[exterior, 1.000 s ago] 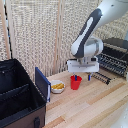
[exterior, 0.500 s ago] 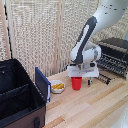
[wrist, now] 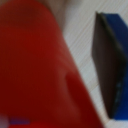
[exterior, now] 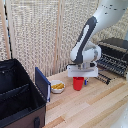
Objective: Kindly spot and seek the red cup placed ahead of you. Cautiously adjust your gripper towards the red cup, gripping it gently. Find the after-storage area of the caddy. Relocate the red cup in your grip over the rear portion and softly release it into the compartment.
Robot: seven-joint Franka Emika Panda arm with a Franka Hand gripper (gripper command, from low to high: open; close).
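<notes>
The red cup (exterior: 78, 84) stands on the wooden table, near the middle of the exterior view. My gripper (exterior: 79, 81) is down over it, the white hand right above its rim and one dark-blue finger (exterior: 86, 80) beside it. I cannot tell whether the fingers press on the cup. In the wrist view the red cup (wrist: 40, 70) fills most of the picture, very close and blurred, and one blue finger shows at the right. The black caddy (exterior: 15, 107) sits at the exterior view's left, open on top with inner dividers.
A flat blue panel (exterior: 42, 84) leans between the caddy and the cup. A small white bowl (exterior: 57, 87) with yellow contents sits beside the cup. A dark dish rack (exterior: 114, 55) stands at the exterior view's right.
The hand has come down from above onto the red cup. The cup has stayed in about the same place on the table.
</notes>
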